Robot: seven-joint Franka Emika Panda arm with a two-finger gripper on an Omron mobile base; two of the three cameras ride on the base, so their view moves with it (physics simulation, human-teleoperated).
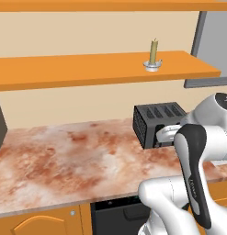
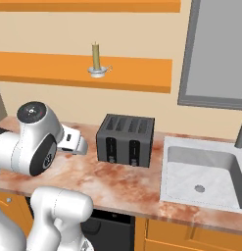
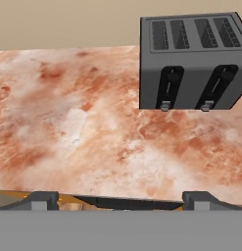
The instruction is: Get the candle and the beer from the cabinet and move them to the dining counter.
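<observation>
Two orange boards of the cabinet (image 1: 105, 69) span the beige wall above the marble table (image 1: 64, 160); the right base view alone adds a sink (image 2: 203, 179) beside the dark toaster (image 2: 125, 140). The candle (image 1: 153, 56) stands on the lower board. The tool (image 3: 120, 198) hangs wide and empty over the table.

In the left base view the white arm hides the near right corner of the dark grey four-slot toaster (image 1: 157, 120), and the orange wooden shelf (image 1: 87, 69) runs off the left edge. The white marble sink (image 2: 205, 169) is cut by the right edge of the right base view.
</observation>
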